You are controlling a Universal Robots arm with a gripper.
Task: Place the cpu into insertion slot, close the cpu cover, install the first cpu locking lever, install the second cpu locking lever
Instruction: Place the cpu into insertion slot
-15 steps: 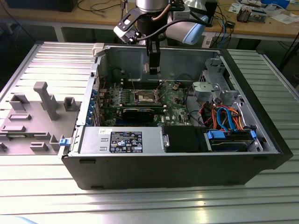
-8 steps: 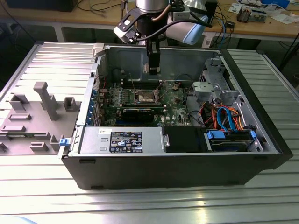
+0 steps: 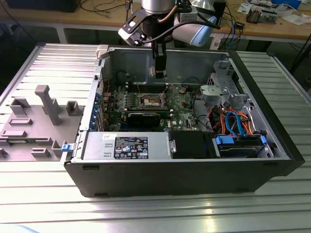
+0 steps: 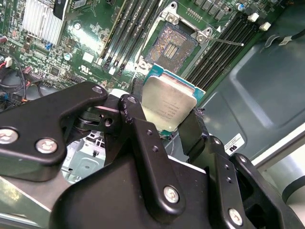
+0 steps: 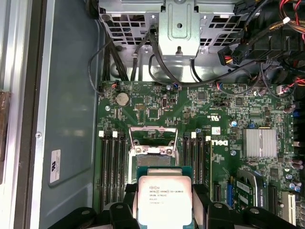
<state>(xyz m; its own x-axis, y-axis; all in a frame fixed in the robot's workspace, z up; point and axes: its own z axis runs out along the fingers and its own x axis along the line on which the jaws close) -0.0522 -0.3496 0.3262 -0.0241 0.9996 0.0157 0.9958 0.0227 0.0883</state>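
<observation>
My gripper hangs inside the open computer case, above the motherboard. It is shut on the cpu, a flat silver-topped chip with a green edge, held tilted between the two black fingers. In the first wrist view the cpu hovers just short of the insertion slot and covers part of it. The slot's brownish pin field lies bare inside its silver rim. The cpu cover stands raised at the slot's far side. A thin wire locking lever sticks out beside the socket.
Black memory slots flank the socket on both sides. A finned heatsink, a metal drive cage with cables, a power supply and a blue drive caddy crowd the case. Grey fixtures stand on the ribbed table.
</observation>
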